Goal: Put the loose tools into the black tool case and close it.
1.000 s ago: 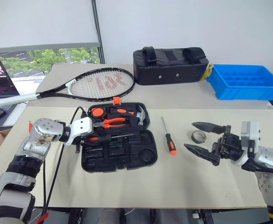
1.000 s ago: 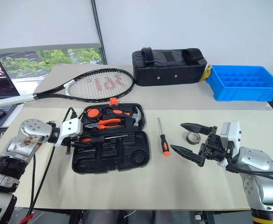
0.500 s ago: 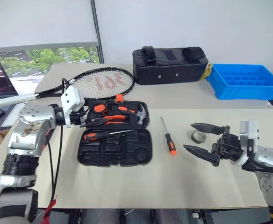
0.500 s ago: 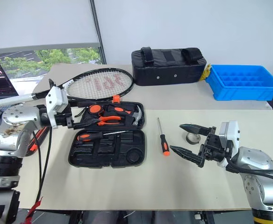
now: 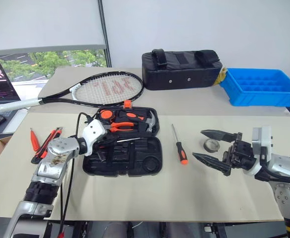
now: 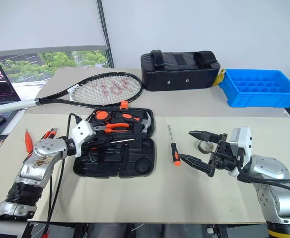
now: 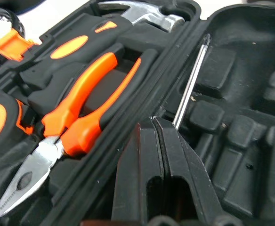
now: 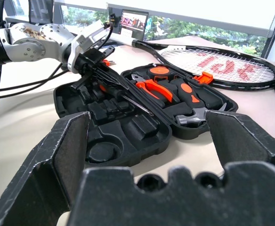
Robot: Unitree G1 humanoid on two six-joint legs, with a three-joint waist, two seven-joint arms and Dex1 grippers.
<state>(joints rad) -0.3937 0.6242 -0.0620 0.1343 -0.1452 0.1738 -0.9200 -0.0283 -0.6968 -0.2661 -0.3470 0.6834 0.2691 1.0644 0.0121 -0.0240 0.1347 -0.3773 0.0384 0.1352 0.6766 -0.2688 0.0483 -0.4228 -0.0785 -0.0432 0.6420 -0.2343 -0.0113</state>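
The left gripper (image 5: 103, 144) has come back down from where it was raised by the racket (image 5: 108, 89) half a second ago, and its fingers, which were apart, are now clenched tight together at the left end of the open black tool case (image 5: 122, 148). In the left wrist view the thin shaft of a screwdriver (image 7: 190, 87) runs out from the closed fingertips across the case's front half, so it seems to be pinching or pressing that screwdriver into its slot rather than carrying anything new. The pliers (image 5: 121, 127) and hammer (image 5: 150, 119) already sit in the rear half. The right gripper (image 5: 212, 147) hovers with its jaws spread wide and nothing in them, just beside the small grey tape roll (image 5: 211, 145). Another screwdriver (image 5: 180, 146) lies loose on the table between case and tape, and two orange tools (image 5: 43, 143) lie off to the left, so several pieces remain before the lid can shut.
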